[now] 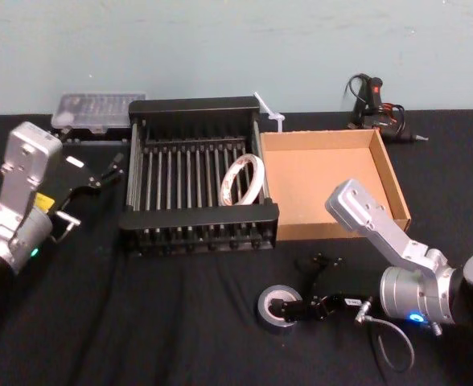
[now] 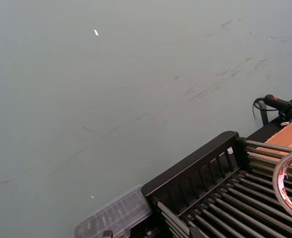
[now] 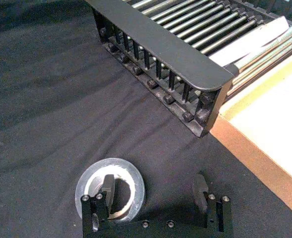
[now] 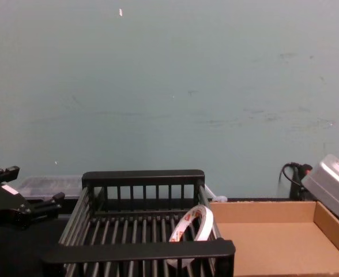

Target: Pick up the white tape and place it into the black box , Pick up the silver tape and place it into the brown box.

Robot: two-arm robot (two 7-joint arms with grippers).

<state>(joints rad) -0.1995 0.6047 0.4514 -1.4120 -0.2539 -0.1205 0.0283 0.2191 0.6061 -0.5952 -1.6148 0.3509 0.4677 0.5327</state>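
Observation:
The white tape (image 1: 243,178) stands on edge inside the black box (image 1: 196,106), leaning against its right wall; it also appears in the chest view (image 4: 194,226) and the left wrist view (image 2: 291,182). The silver tape (image 1: 267,310) lies flat on the black cloth in front of the boxes. My right gripper (image 1: 307,286) is open and low over it, one finger inside the roll's core and the other outside it, clear in the right wrist view (image 3: 154,194) around the silver tape (image 3: 89,179). The brown box (image 1: 333,173) sits right of the black box. My left gripper (image 1: 101,170) hovers open left of the black box.
A clear plastic case (image 1: 96,109) lies behind the black box on the left. A black glue gun (image 1: 376,98) with cables rests behind the brown box. A small white object (image 1: 269,110) sits at the black box's back right corner. Black cloth covers the table.

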